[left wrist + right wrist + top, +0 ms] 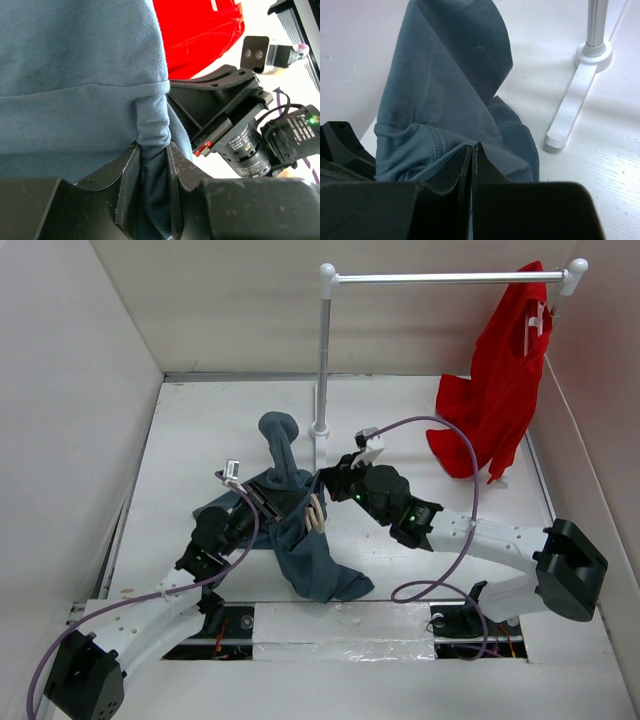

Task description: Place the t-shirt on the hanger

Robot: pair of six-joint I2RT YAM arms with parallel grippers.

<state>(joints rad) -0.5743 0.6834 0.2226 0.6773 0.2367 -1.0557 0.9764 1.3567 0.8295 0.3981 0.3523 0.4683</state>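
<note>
The slate blue-grey t-shirt [300,540] hangs bunched between my two grippers above the table's middle, one end trailing back toward the rail post. A bit of the cream hanger [315,512] shows at the shirt's right edge; the rest is hidden in the fabric. My left gripper [264,502] is shut on a fold of the t-shirt [75,75], with cloth filling the gap between its fingers [129,175]. My right gripper [330,483] is shut on the t-shirt's ribbed edge [445,100], jaws nearly touching. The hanger does not show in either wrist view.
A silver rail [450,278] with white ball ends stands at the back on a white post [322,360], its foot [567,115] on the table near the shirt. A bright red garment [495,390] hangs at the rail's right end. White walls enclose the table.
</note>
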